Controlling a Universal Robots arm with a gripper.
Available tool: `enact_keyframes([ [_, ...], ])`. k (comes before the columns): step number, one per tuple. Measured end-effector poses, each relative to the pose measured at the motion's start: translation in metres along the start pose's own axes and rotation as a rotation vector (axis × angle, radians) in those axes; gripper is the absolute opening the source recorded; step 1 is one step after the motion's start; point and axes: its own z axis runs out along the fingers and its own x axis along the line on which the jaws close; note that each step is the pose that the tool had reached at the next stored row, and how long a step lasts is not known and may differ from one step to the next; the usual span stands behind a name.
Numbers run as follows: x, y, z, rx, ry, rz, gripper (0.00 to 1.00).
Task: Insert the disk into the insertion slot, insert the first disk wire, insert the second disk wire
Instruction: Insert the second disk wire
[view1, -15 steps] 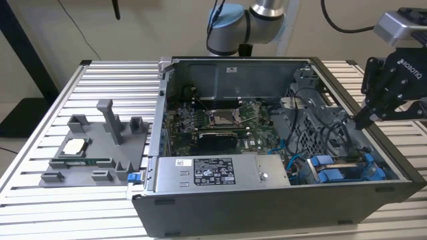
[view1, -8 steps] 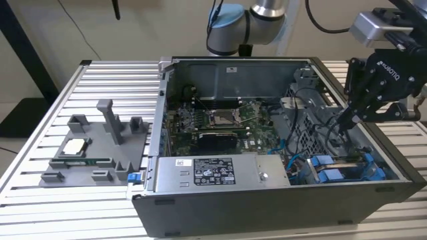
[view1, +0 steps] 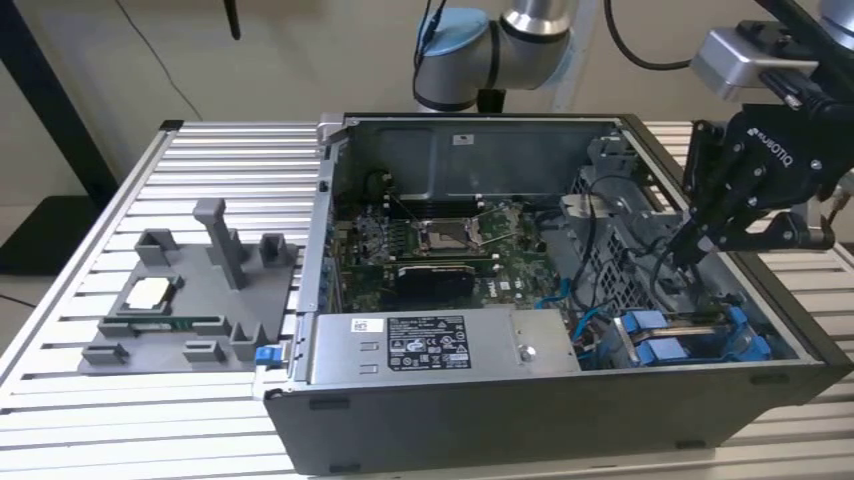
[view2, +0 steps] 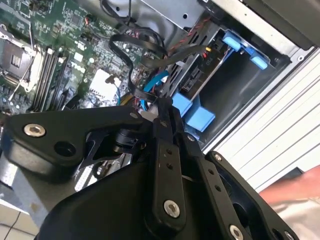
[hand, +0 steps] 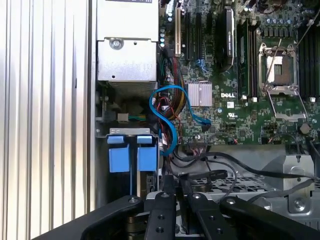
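Standing by the slatted table, I am looking first at a grey moulded fixture lying at nine o'clock of the open computer case, with nothing reaching for it. Moving across, the silver power-supply box is sitting along the case's near wall and the motherboard is lying behind it. At about four o'clock inside the case, the disk is resting in the insertion slot, its blue carrier tabs showing at the bay mouth, so I judge the first step done and one of the wire steps in hand. Above it, at two o'clock of the case, the arm is dipping the pincer down among the loose cables. Its fingers are pressed together and, as far as I can judge from both wrist views, are pinching the end of a black wire, just beside the disk but apart from it. Whether any wire is already plugged in I cannot tell. Seating this plug, to my eye, is calling for squaring it to the disk's rear connector, keeping the blue cable out of the way, and pressing straight in without tilting.
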Motion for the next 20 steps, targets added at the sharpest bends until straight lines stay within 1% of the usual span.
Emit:
enact_keyframes([
  [7,0.0017,0.0001,0.0012,0.0009,0.0002,0.0,0.16],
  [15,0.0064,0.0036,0.007,0.0104,-0.0003,-0.001,0.16],
  [20,0.0067,0.0041,0.0078,0.0113,0.0002,-0.001,0.16],
])
